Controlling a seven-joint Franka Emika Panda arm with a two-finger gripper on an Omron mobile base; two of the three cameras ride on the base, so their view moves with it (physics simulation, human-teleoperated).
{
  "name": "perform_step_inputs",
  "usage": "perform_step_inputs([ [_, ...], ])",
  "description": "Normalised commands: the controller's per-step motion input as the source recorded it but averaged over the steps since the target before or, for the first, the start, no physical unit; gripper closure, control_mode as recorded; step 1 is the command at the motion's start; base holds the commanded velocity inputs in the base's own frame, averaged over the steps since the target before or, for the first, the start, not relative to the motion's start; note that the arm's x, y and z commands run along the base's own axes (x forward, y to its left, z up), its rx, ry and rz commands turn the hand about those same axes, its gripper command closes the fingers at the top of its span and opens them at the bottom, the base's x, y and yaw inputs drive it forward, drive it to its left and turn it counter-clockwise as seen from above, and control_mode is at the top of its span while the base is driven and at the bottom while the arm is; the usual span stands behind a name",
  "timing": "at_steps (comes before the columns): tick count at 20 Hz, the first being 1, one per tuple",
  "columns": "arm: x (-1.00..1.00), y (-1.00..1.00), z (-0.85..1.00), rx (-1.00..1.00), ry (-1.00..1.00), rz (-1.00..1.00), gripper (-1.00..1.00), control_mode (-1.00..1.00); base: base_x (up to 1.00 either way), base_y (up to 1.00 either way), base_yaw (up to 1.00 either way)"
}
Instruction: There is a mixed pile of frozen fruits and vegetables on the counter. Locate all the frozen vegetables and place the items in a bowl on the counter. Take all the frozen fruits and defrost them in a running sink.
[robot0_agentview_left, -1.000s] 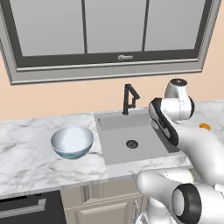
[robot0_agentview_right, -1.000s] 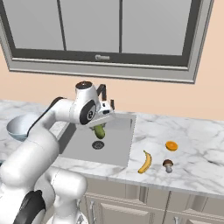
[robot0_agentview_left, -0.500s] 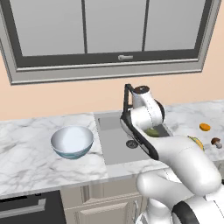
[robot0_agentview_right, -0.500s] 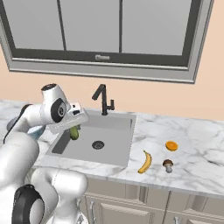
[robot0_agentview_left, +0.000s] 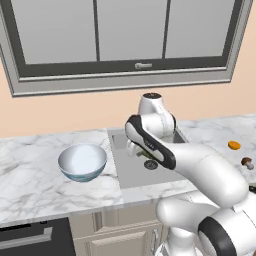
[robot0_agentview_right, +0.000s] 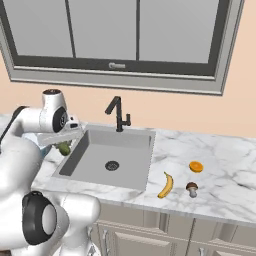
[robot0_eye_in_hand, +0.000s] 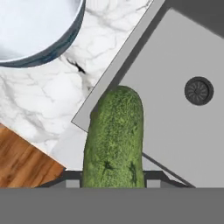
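Green vegetable (robot0_eye_in_hand: 113, 138) clamped in tool (robot0_agentview_right: 64, 146), over sink (robot0_eye_in_hand: 175, 131) edge, near bowl (robot0_eye_in_hand: 39, 30).

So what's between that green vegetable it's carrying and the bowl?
Only bare marble counter and the sink's rim; the hand view shows the green vegetable near that edge, the bowl beyond.

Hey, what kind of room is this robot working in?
A rendered home kitchen, it seems: a grey sink with a tall black faucet set in a white marble counter over beige cabinets, under a wide window.
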Motion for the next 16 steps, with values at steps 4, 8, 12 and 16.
perform_step_inputs([
  [4, 0.07, 1.00, 0.56, 0.00, 0.24, 0.25, 1.00, -1.00, 0.00, 0.00, 0.00],
  [8, 0.15, 1.00, 0.52, 0.00, 0.29, 0.29, 1.00, -1.00, 0.00, 0.00, 0.00],
  [12, 0.06, 0.97, 0.06, -0.08, 0.16, 0.16, 1.00, -1.00, 0.00, 0.00, 0.00],
  [16, 0.30, 0.73, -0.19, -0.17, -0.09, 0.03, 1.00, -1.00, 0.00, 0.00, 0.00],
])
